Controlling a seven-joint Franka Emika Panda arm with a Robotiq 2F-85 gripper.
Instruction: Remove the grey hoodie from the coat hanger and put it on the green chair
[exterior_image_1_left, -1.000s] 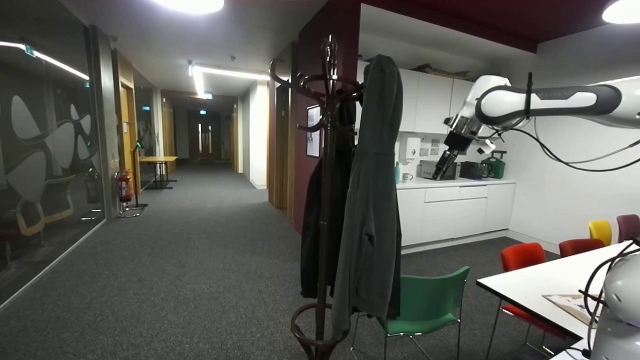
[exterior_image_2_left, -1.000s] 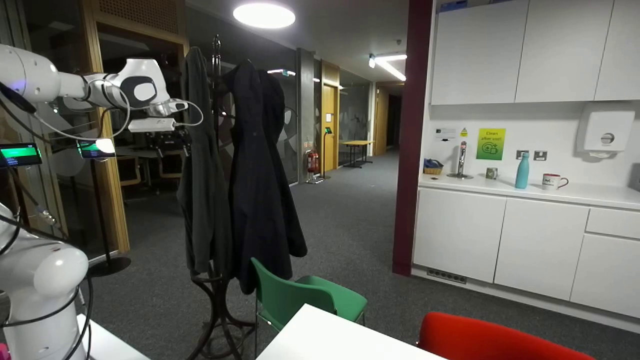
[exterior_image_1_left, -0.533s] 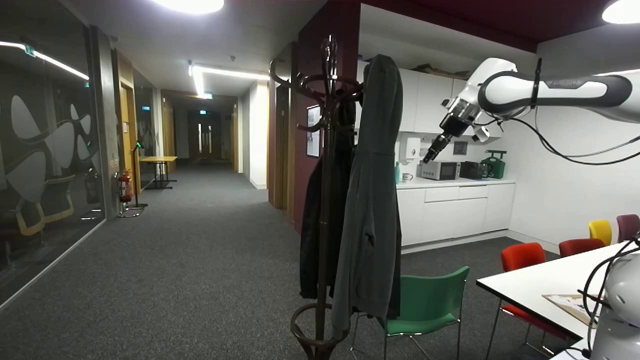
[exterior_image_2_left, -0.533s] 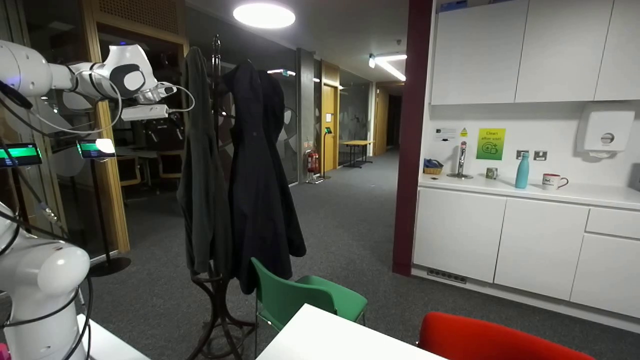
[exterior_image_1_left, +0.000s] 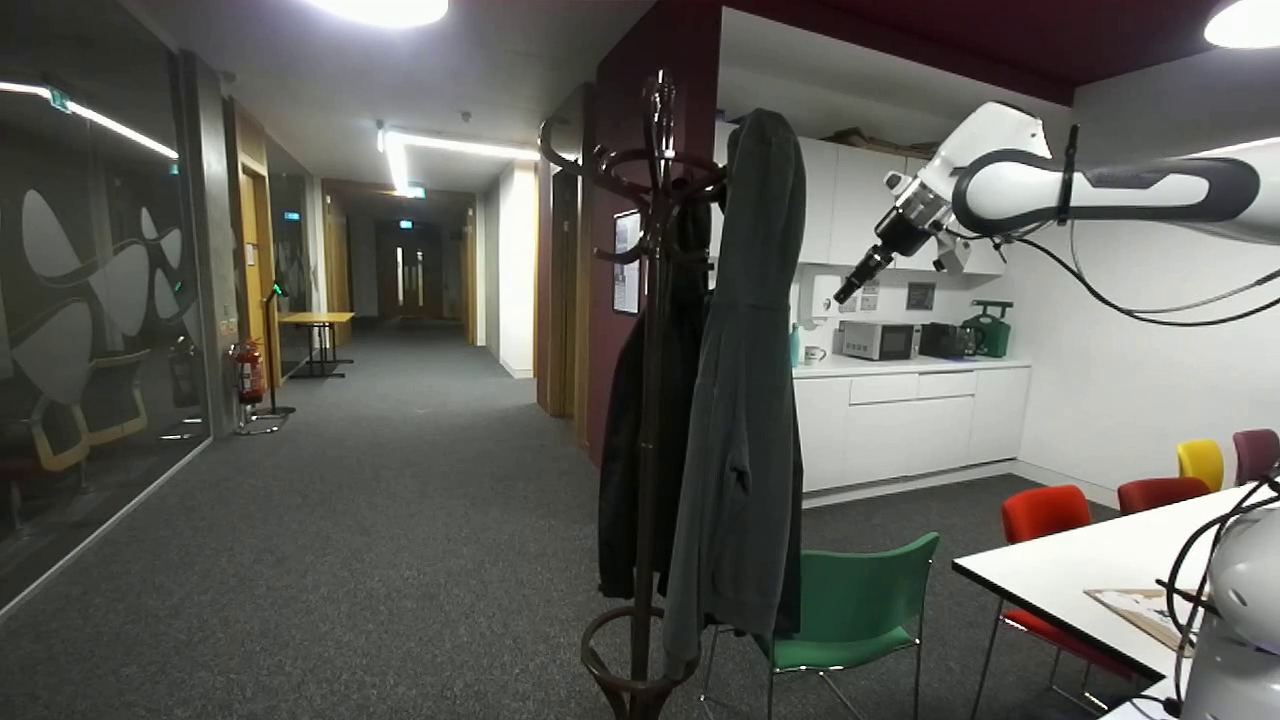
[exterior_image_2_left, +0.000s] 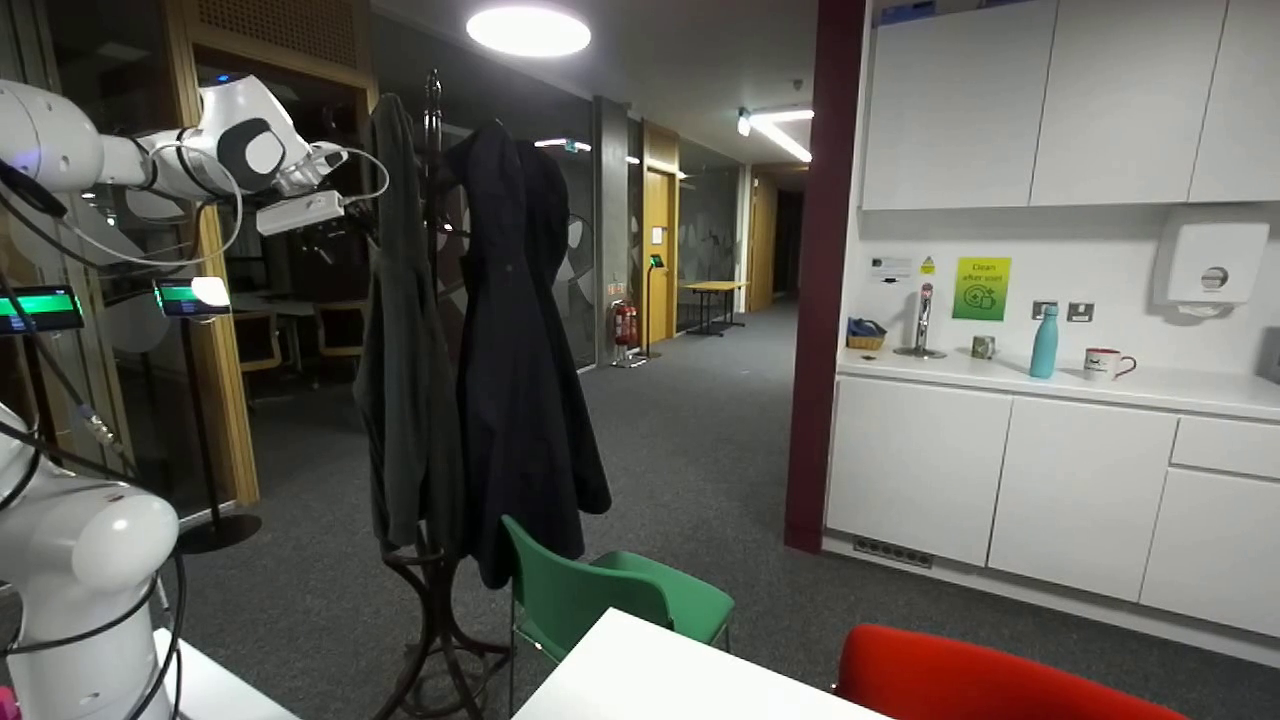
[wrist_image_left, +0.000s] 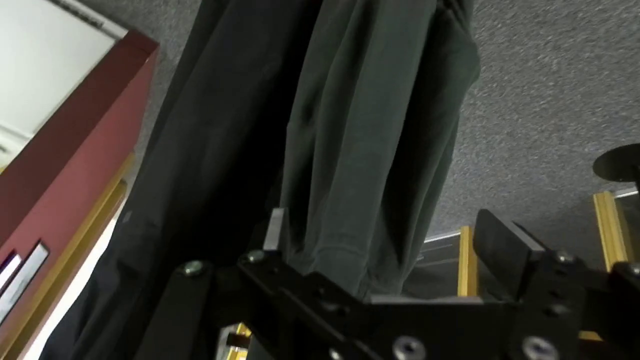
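Hoodie, limp and grey, hung on the coat stand, ahead of the Robotiq gripper, whose fingers stood wide apart; grey folds showed between them in the wrist view, while in an exterior view a gap separated cloth from fingertips.

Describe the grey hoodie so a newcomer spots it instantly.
Find the tall, dark coat stand beside the green chair. Hanging on it is the grey hoodie: long, limp, faintly greenish, and visibly lighter than the black coat beside it.
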